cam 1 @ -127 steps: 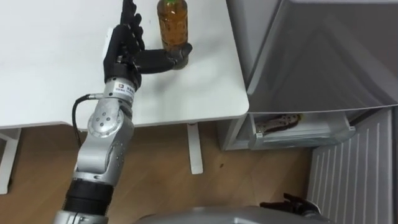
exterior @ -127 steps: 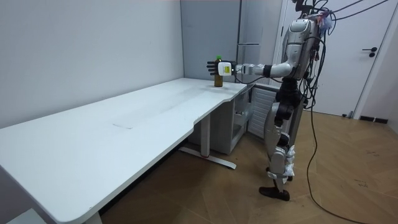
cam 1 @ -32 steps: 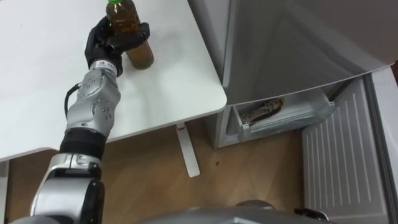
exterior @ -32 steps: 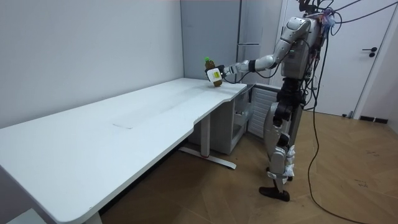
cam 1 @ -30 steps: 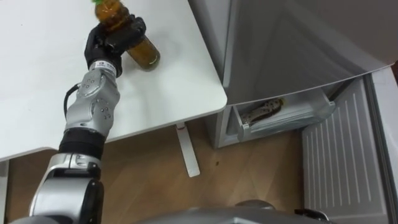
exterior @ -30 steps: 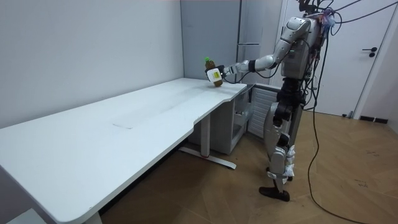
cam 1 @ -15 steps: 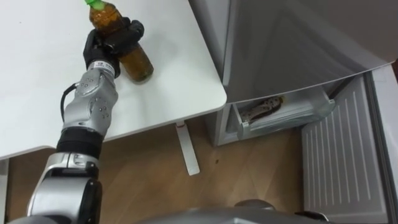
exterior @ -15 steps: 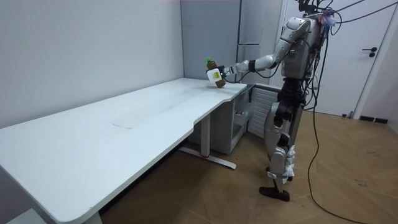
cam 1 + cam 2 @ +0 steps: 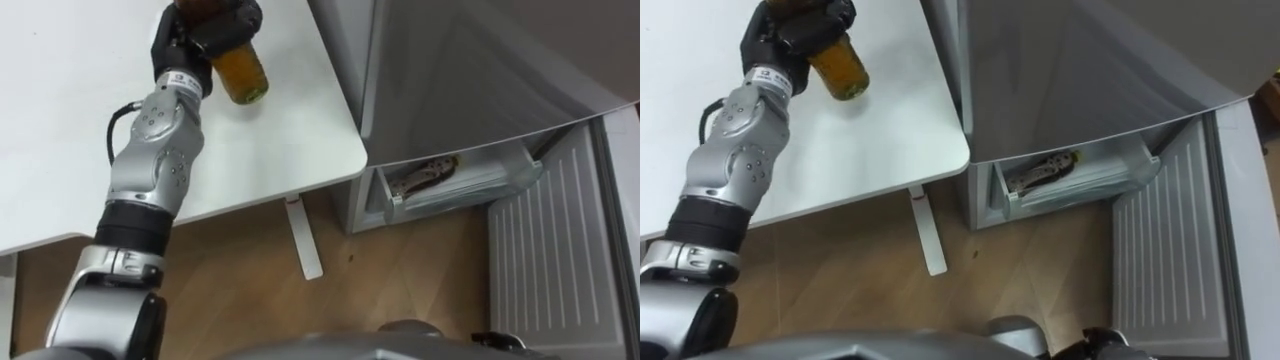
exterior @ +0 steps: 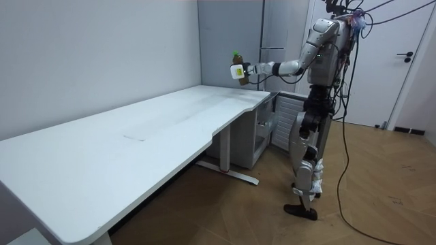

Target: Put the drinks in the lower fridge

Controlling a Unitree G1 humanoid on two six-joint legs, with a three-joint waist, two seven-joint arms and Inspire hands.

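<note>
Your bottle point(image 9: 240, 66) of amber drink is in the left robot hand point(image 9: 203, 30), whose dark fingers are curled round its upper half. It is tilted, with its base turned down toward the camera. In the room view it hangs in the air above the far corner of the desk point(image 9: 280, 135), green cap point(image 10: 236, 52) uppermost and touching nothing but the robot hand.

Below the bottle you have the white desk top, bare around that corner. Its rounded edge ends just beside the grey fridge point(image 9: 450, 70), so the corner lies between the bottle and the fridge's lower part. Under the edge, a white desk leg point(image 9: 303, 240) comes down to the wooden floor point(image 9: 250, 290).

The fridge's upper front is closed and flat. Lower down, the lower door point(image 9: 545, 260) is swung wide to the right, showing its ribbed white inner face. Just left of it, a clear drawer point(image 9: 460, 185) shows at the base, with something brown and yellow lying in it (you can't make out what).

The right robot hand point(image 9: 1105, 350) shows as a dark shape at the bottom edge of the right eye view, and you can't tell whether it is open or closed.

In the room view the robot stands upright at the desk's end beside the fridge, its left arm stretched out toward the room view's left.
</note>
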